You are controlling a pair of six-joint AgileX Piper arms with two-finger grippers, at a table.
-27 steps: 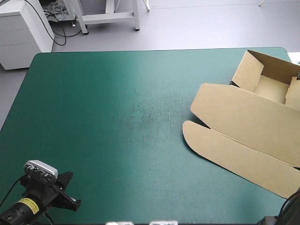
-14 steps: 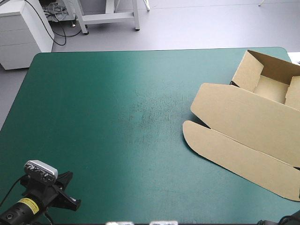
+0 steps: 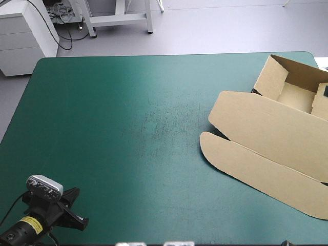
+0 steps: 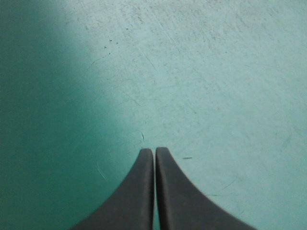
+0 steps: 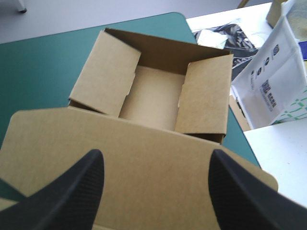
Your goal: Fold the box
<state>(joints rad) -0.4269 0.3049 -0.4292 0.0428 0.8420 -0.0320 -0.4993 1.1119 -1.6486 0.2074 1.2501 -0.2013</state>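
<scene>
While the right gripper [image 5: 157,162] hangs spread wide over the lid [image 5: 120,141] of the brown box [image 5: 153,100] (left gripper [image 4: 154,152] pinched together, empty), a one-armed push could skid it off the table [image 3: 128,128].

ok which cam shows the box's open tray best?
Right wrist view: it looks straight into the box, tray floor and both side walls clear. The high view catches it near the table's far corner, tray partly cropped. The left wrist view shows none of it.
</scene>
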